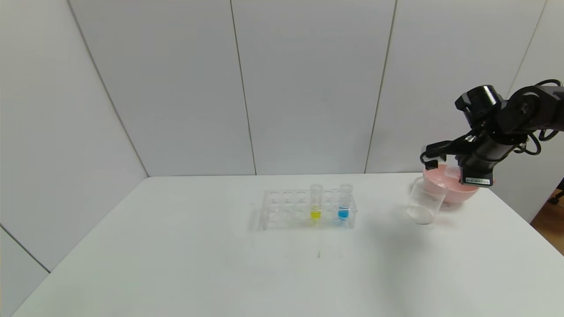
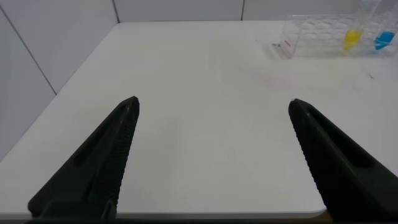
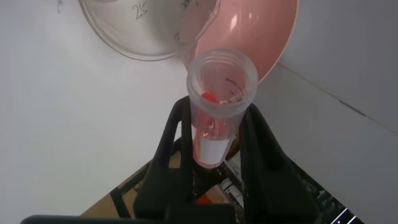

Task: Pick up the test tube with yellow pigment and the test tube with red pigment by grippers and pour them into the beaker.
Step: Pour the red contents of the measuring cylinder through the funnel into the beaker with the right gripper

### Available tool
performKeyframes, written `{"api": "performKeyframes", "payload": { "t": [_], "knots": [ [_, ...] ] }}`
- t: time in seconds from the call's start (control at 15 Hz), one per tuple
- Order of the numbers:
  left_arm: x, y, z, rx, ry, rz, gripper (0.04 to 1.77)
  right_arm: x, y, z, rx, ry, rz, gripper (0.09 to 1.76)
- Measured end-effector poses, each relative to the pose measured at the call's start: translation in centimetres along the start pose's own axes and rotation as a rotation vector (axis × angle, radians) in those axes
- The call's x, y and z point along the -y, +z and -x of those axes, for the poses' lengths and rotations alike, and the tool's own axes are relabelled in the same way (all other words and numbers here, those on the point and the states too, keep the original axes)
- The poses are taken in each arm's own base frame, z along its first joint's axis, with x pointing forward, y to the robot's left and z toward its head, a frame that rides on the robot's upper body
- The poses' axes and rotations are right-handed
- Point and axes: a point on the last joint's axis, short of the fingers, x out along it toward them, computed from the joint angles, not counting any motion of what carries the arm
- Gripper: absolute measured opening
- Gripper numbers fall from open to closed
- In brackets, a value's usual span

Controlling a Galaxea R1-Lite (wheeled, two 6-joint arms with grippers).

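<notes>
With my right gripper [image 3: 214, 134] clamped on the red test tube [image 3: 219, 99], I judged its mouth needed centring over the beaker [image 1: 425, 200] before tipping.

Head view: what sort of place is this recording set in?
Probably a mock chemistry bench in a robot test booth: a clear tube rack holding tubes of coloured liquid, a beaker beside a pink bowl, all on a plain white table enclosed by blank white panels.
</notes>
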Motion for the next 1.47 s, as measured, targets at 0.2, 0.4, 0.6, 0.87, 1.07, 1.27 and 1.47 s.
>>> {"api": "performKeyframes", "payload": {
  "t": [0.2, 0.4, 0.6, 0.87, 1.07, 1.27, 1.47],
  "knots": [
    [0.0, 0.0, 0.0, 0.0, 0.0, 0.0, 1.72, 0.0, 0.2, 0.0, -0.015, -0.014, 0.019, 0.5],
    [0.0, 0.0, 0.0, 0.0, 0.0, 0.0, 1.72, 0.0, 0.4, 0.1, -0.021, -0.017, 0.027, 0.5],
    [0.0, 0.0, 0.0, 0.0, 0.0, 0.0, 1.72, -0.2, 0.8, 0.2, -0.05, -0.029, 0.048, 0.5],
    [0.0, 0.0, 0.0, 0.0, 0.0, 0.0, 1.72, -0.4, 1.4, 0.2, -0.048, -0.029, 0.061, 0.5],
    [0.0, 0.0, 0.0, 0.0, 0.0, 0.0, 1.72, -0.5, 1.5, 0.3, -0.07, -0.038, 0.074, 0.5],
    [0.0, 0.0, 0.0, 0.0, 0.0, 0.0, 1.72, -0.5, 1.6, 0.3, -0.071, -0.039, 0.08, 0.5],
    [0.0, 0.0, 0.0, 0.0, 0.0, 0.0, 1.72, -0.6, 1.9, 0.3, -0.1, -0.047, 0.09, 0.5]
  ]
}}
